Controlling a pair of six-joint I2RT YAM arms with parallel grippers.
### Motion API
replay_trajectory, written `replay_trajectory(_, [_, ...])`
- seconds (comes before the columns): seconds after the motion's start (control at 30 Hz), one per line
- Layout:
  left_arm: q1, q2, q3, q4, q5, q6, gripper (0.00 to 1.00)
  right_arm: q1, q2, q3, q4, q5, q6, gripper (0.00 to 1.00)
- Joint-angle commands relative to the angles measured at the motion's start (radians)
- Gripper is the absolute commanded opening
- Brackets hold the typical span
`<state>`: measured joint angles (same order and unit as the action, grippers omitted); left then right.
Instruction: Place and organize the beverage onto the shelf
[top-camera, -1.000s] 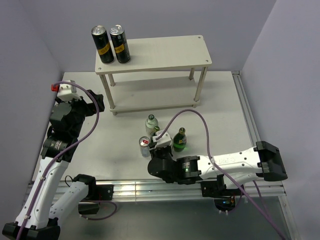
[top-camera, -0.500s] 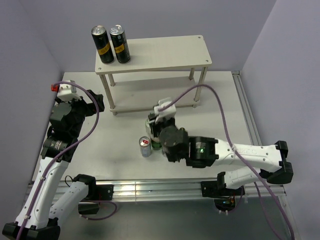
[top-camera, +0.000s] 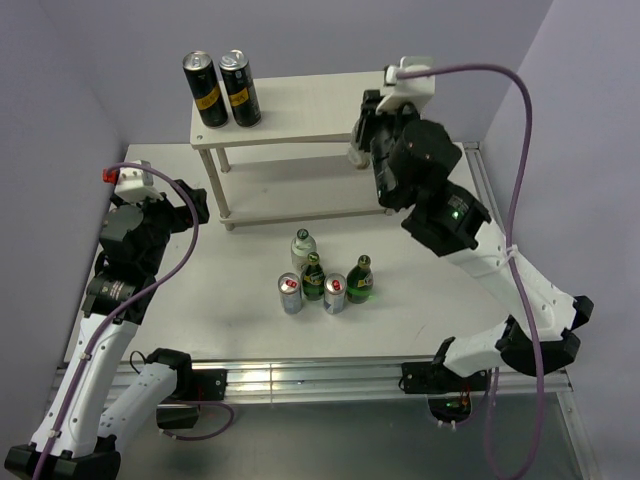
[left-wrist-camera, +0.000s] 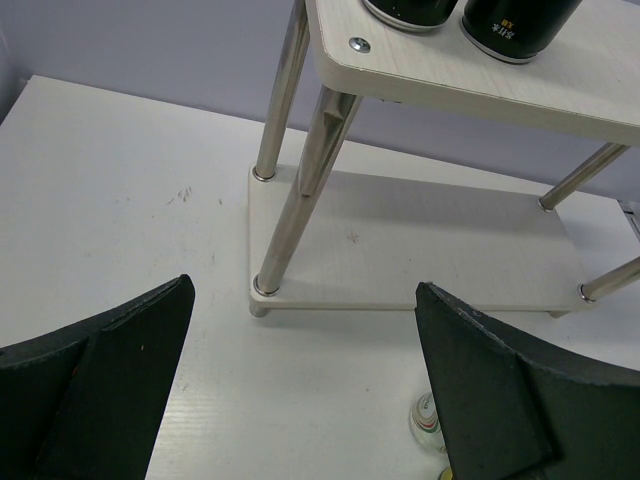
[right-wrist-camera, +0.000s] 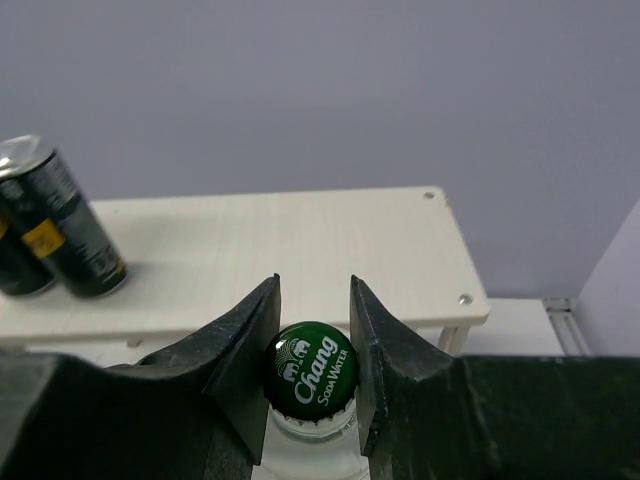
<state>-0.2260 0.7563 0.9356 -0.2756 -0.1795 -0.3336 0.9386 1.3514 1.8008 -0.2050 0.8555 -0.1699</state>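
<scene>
— Where was the bottle?
— The right gripper (right-wrist-camera: 313, 300) had it. Its fingers (right-wrist-camera: 250, 350) were squeezed on the neck of a clear bottle (right-wrist-camera: 311, 368), just under the green cap
— Was it standing up?
— Yes, straight up and down, hanging from the fingers, by the right end of the shelf (top-camera: 320, 105)
— Was it on the top board?
— Not yet. The board looked to lie just ahead of the bottle and a little lower, so I think it had to go forward, then down
— And the other arm?
— The left gripper (left-wrist-camera: 302, 290) was spread wide with nothing in it, off by the shelf's left end. The right arm was much nearer
— Anything in the way?
— No. Two black cans (top-camera: 220, 88) stood on the board's left end, well apart from the bottle. Five more drinks (top-camera: 335, 293) stood on the table (top-camera: 250, 260)
</scene>
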Motion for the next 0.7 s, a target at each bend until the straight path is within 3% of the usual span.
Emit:
replay_trajectory(0.0, [0.001, 0.0, -0.004, 0.026, 0.021, 0.013, 0.99, -0.101, 0.05, 0.164, 0.04, -0.134, -0.026, 0.0])
replay_trajectory(0.47, [0.001, 0.011, -0.009, 0.03, 0.046, 0.01, 0.99, -0.408, 0.412, 0.636, -0.057, -0.317, 0.006, 0.0])
replay_trajectory(0.67, [0.001, 0.012, -0.008, 0.03, 0.057, 0.01, 0.99, -0.477, 0.462, 0.677, -0.024, -0.348, 0.006, 0.0])
